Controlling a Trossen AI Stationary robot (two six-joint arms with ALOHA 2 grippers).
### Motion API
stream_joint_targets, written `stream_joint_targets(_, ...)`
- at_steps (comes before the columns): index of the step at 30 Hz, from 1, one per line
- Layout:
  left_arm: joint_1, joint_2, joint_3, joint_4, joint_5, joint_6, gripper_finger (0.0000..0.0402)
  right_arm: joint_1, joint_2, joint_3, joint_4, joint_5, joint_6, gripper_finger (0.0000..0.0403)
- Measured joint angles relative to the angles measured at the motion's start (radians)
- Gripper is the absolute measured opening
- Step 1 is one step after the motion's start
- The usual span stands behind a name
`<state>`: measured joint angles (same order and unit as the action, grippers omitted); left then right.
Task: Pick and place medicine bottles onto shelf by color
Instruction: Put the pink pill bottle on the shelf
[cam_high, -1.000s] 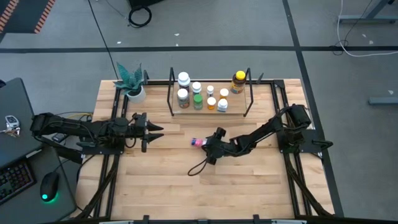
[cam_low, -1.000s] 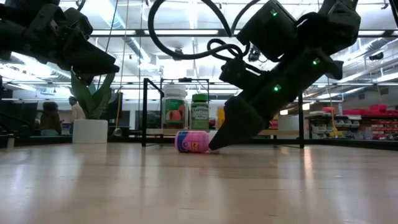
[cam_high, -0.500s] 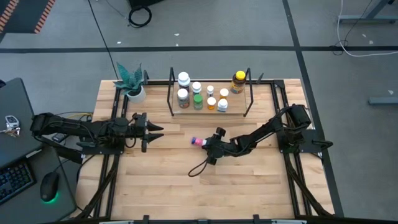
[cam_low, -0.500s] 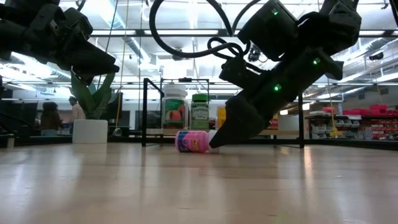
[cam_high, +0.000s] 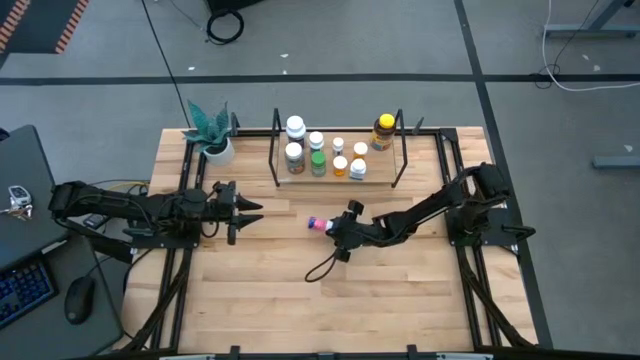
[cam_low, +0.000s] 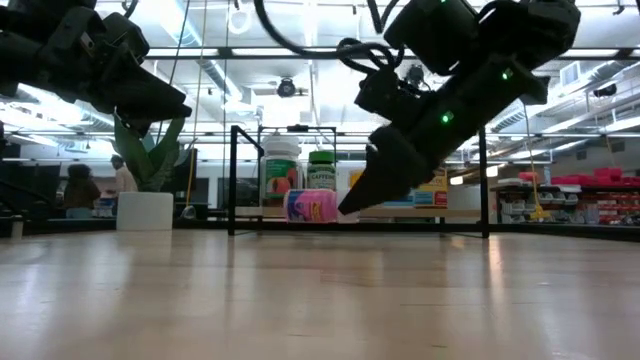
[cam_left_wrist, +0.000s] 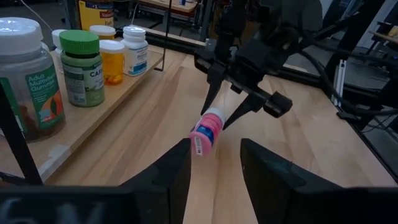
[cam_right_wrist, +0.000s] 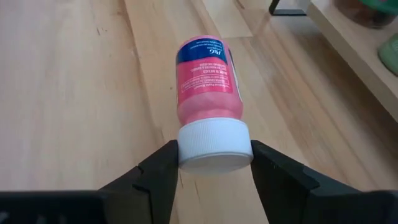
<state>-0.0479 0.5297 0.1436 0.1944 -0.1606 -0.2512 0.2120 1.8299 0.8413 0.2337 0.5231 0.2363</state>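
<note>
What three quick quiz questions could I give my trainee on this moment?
1. True or false: the pink bottle lies on the table.
2. What part do the right gripper's jaws pinch? A) label B) white cap C) base
3. Which arm waits, near the plant pot?

Key: 1. False, it hangs clear of the wood in front of the shelf. 2. B. 3. The left arm, its left gripper empty.
</note>
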Motion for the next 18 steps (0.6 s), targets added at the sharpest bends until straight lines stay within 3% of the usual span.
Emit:
stream_joint_targets(6,0.0,0.0,0.0,0.0,0.0,0.0,0.0153,-0.025,-0.077,0.0,-0.088,-0.078,0.029,0.0196)
stream_joint_targets(18,0.0,0.0,0.0,0.001,0.0,0.0,0.0146,-0.053,-0.159,0.056,-0.279,-0.08,0.022,0.0196)
